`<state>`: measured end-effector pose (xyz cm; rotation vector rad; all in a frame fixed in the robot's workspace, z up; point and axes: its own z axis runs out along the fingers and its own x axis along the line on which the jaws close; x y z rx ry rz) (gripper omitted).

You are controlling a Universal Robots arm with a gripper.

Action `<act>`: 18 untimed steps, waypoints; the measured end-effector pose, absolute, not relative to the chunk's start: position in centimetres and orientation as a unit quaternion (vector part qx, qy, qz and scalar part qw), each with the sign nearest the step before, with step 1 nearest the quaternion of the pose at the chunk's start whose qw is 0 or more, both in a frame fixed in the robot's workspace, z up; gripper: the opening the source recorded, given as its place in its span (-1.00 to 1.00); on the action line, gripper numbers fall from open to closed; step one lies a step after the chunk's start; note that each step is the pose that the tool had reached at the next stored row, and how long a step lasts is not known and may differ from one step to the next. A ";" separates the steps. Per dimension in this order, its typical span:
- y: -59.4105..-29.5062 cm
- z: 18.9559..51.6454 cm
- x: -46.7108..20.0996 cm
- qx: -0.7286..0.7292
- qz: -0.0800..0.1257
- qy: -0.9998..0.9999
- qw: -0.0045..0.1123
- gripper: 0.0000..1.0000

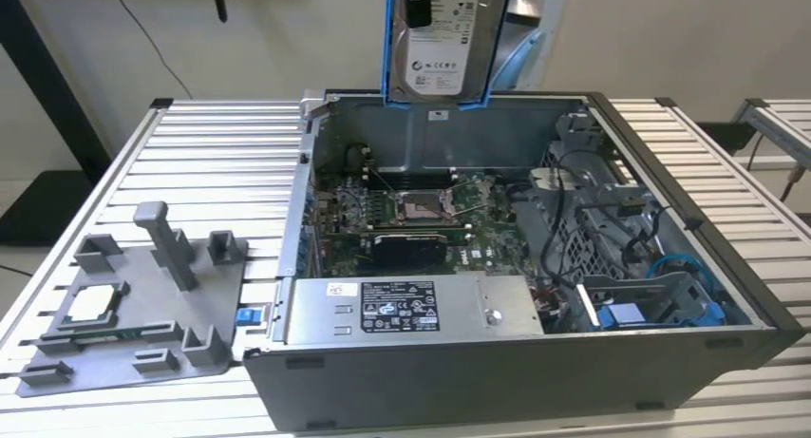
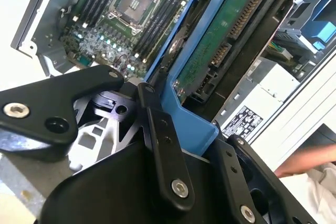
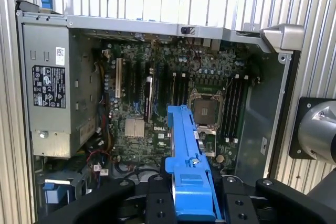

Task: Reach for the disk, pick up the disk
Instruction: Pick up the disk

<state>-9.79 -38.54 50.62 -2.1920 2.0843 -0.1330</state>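
Gripper: in the second wrist view its black fingers (image 2: 157,145) are clamped on the blue bracket of the disk (image 2: 220,40); the gripper (image 3: 191,195) shows in the first wrist view too, its fingers pressed to either side of the bracket's edge.
Disk: held upright in the air above the open computer case (image 1: 659,357), near the case's far wall in the exterior view, where the disk (image 1: 443,39) faces the camera with its white label; blue bracket rails run down both its sides.
Disk underside: in the second wrist view the green circuit board and the row of connector pins face the camera.
Disk edge: in the first wrist view the bracket (image 3: 189,166) is seen edge-on, a narrow blue strip over the motherboard.
Computer case: lies on its side with the cover off, on a table of ribbed metal slats (image 1: 216,153).
Motherboard: green board (image 1: 405,215) on the case floor, with a bare processor socket (image 1: 419,205) at its middle.
Power supply: long grey box (image 1: 405,310) with a black-and-white sticker, along the near wall of the case in the exterior view.
Drive bay: blue plastic parts and black cables (image 1: 647,305) toward the exterior view's right, inside the case.
Grey fixture: plastic stand (image 1: 140,305) on the table to the exterior view's left of the case, with a small square silver chip (image 1: 95,305) resting in it.
Person: a hand (image 2: 304,161) shows at the edge of the second wrist view, beside the case.
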 end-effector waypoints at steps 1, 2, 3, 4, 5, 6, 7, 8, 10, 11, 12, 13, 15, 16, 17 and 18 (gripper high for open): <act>-38.5 50.6 -9.8 -0.723 -0.044 0.687 0.057 -1.00; -38.5 50.6 -9.8 -0.723 -0.044 0.687 0.057 -1.00; -38.5 50.6 -9.8 -0.723 -0.044 0.687 0.057 -1.00; -38.5 50.6 -9.7 -0.723 -0.044 0.687 0.057 -1.00; -38.5 50.6 -9.6 -0.723 -0.044 0.687 0.057 -1.00; -38.6 50.6 -9.5 -0.723 -0.044 0.687 0.057 -1.00; -38.6 50.6 -9.4 -0.723 -0.044 0.687 0.057 -1.00; -38.6 50.6 -9.3 -0.723 -0.044 0.687 0.057 -1.00; -38.6 50.6 -9.2 -0.723 -0.044 0.687 0.057 -1.00; -38.6 50.6 -9.2 -0.723 -0.044 0.687 0.057 -1.00; -38.6 50.6 -9.2 -0.723 -0.044 0.687 0.057 -1.00; -38.6 50.6 -9.2 -0.723 -0.044 0.687 0.057 -1.00; -38.6 50.6 -9.2 -0.723 -0.044 0.687 0.057 -1.00; -38.6 50.6 -9.2 -0.723 -0.044 0.687 0.057 -1.00; -38.6 50.6 -9.2 -0.723 -0.044 0.687 0.057 -1.00; -38.6 50.6 -9.1 -0.723 -0.044 0.687 0.057 -1.00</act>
